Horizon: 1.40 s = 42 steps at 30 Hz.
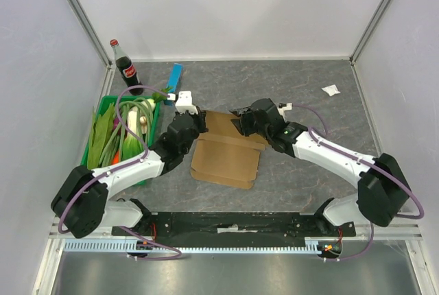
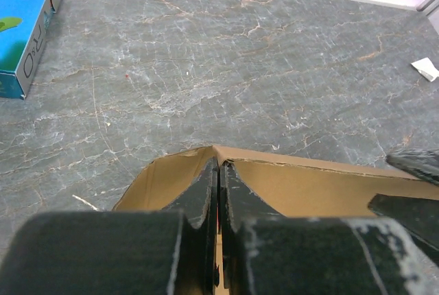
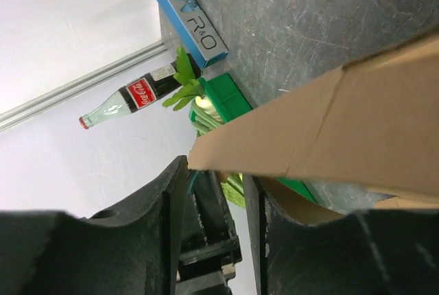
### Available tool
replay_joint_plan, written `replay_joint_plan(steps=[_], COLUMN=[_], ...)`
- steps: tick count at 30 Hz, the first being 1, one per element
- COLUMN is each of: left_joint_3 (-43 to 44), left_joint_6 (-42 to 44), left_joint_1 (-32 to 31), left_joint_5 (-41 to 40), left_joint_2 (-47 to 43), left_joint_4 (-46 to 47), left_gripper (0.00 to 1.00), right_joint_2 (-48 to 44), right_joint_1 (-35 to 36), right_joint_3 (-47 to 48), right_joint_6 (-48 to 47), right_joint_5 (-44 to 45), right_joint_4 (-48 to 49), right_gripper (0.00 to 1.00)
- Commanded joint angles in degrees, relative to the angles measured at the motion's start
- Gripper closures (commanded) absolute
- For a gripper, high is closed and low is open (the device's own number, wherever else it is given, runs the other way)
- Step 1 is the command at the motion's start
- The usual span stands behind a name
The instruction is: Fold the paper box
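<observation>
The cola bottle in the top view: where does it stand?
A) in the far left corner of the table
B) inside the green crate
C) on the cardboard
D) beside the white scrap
A: the cola bottle stands upright in the far left corner, behind the green crate.

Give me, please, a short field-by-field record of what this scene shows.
object: paper box, brown blank on the table, far flaps raised
left gripper: shut on the paper box's far edge
right gripper: open, a raised flap corner at its gap
left side: green basket of vegetables, cola bottle, blue carton
far right: white scrap
</observation>
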Motion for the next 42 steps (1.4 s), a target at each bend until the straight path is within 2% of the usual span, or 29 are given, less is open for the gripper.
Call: replay_joint_plan(steps=[1,5,8,12,15,16,18,19,21,24,29,32,34,37,38,39,42], left_joint_3=[-0.5,-1.2,-1.4,-2.3,-3.0,-3.3,-3.8,-4.3,-4.8,-6.1,-8.9,-10.4,-10.2,-6.5,-5.0,-1.5,3.9], left_joint_6=[-2.4,-2.3,-2.3,-2.6,-3.1,-3.5,-4.4,-4.5,-5.4,-7.3,-10.9,-14.5,-16.1,-19.8,-20.4,-20.2,-17.6], left_joint_1=[-0.9,-1.1,-1.2,-1.3,-1.4,-1.4,-1.4,-1.3,-1.3,-1.1,-0.5,1.4,5.0,12.5,14.4,17.5,19.6], left_joint_5=[-3.4,-4.1,-4.1,-3.7,-3.0,-2.4,-1.0,1.4,3.0,5.4,5.3,5.0,8.7,15.2,16.8,18.1,19.0], left_joint_2=[-1.9,-2.5,-2.5,-2.3,-2.6,-2.7,-4.6,-5.9,-10.4,-17.6,-25.9,-26.8,-25.3,-19.2,-13.9,-11.3,-2.5], left_joint_4=[4.2,4.9,5.3,6.8,6.7,6.4,5.3,3.7,1.0,-5.5,-15.0,-17.3,-17.7,-20.7,-22.0,-23.9,-26.3], left_gripper=[0.98,0.98,0.98,0.98,0.98,0.93,0.78,0.61,0.45,0.4,0.4,0.41,0.41,0.48,0.51,0.57,0.6], right_joint_2=[2.8,4.3,5.2,5.9,5.9,5.8,5.2,4.8,3.5,2.4,2.0,1.4,1.4,2.3,2.4,2.4,2.3], right_joint_1=[0.4,0.7,1.1,1.3,1.3,1.4,1.3,1.2,0.9,0.4,-0.8,-1.5,-2.5,-3.4,-3.5,-3.6,-3.9], right_joint_3=[3.2,4.9,5.2,4.6,3.3,2.2,0.6,-1.6,-4.8,-11.5,-17.9,-19.7,-20.3,-21.4,-21.5,-21.4,-20.4], right_joint_6=[5.1,5.0,5.1,5.4,4.8,3.6,1.3,0.2,-2.7,-4.5,-6.3,-7.3,-8.4,-7.4,-7.3,-7.2,-7.2], right_joint_5=[3.5,4.3,4.5,4.6,5.4,5.4,5.5,5.8,5.4,4.2,1.4,0.3,-0.4,-3.1,-3.5,-3.5,-3.6], right_joint_4=[2.4,2.4,2.4,3.0,4.3,6.5,9.9,12.2,16.4,25.1,31.5,32.7,33.3,36.4,36.8,36.7,35.2], right_gripper=[0.57,0.6,0.68,0.95,1.0,1.0,1.0,1.0,1.0,1.0,1.0,1.0,1.0,1.0,1.0,1.0,1.0])
